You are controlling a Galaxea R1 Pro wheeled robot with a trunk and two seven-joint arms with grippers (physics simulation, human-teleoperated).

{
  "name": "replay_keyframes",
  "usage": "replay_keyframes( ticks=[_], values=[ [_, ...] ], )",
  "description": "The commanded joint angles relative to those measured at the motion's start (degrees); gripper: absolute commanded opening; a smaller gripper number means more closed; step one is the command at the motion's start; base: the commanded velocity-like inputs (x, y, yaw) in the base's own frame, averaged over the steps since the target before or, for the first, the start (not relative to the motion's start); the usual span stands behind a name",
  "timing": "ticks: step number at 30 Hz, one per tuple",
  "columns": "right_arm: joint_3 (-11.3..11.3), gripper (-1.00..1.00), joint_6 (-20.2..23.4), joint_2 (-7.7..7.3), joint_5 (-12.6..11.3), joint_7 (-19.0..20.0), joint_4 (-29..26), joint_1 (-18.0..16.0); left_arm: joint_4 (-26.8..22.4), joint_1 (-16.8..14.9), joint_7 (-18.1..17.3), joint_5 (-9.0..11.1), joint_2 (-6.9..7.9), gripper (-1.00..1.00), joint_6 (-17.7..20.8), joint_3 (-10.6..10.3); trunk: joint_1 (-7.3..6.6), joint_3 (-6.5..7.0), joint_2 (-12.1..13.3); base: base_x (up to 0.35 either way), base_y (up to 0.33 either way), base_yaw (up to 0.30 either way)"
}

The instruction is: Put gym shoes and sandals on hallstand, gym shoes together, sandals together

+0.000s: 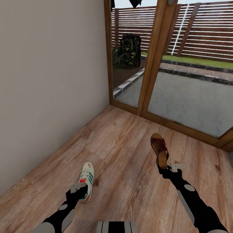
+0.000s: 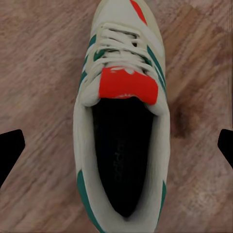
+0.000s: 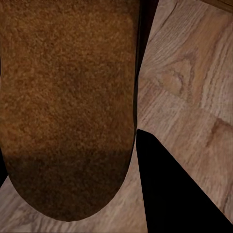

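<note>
Two shoes are before me, one on the corridor floor [image 1: 129,152] and one held above it. At about eleven o'clock, my left gripper [image 1: 78,189] hangs over the heel of a gym shoe [image 1: 86,181], fingers spread wide to either side of it and touching nothing; its toe points away toward twelve. At one o'clock, my right gripper [image 1: 163,168] holds the near end of a brown sandal [image 1: 159,149], one dark finger [image 3: 179,189] just beside its edge.

beige wall [image 1: 48,81], glazed door [image 1: 181,81], fence [image 1: 207,29]
</note>
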Motion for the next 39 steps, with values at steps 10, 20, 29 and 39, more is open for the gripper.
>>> replay_keyframes(
  ticks=[10,20,29,39],
  values=[
    [0.01,-1.0,0.34,-0.04,-0.83,0.13,-0.16,-0.01,0.43,-0.02,0.09,0.2,0.4,1.0,-0.38,-2.26,0.09,-0.93,-0.07,0.0,0.0,0.0],
    [0.01,-1.0,0.41,-0.04,-0.83,0.13,-0.18,-0.01,0.49,0.0,0.09,0.48,0.48,1.0,-0.4,-2.2,0.09,-0.93,-0.07,0.0,0.0,0.0],
    [0.01,-1.0,0.41,-0.04,-0.84,0.13,-0.18,-0.01,0.49,0.03,0.09,0.29,0.21,1.0,-0.4,-2.19,0.3,-2.7,-0.18,0.0,0.0,0.0],
    [0.01,-1.0,0.39,-0.04,-0.84,0.13,-0.18,-0.01,0.49,0.04,0.09,0.05,0.05,1.0,-0.45,-2.19,0.45,-4.03,-0.26,0.0,0.0,0.0]
  ],
)
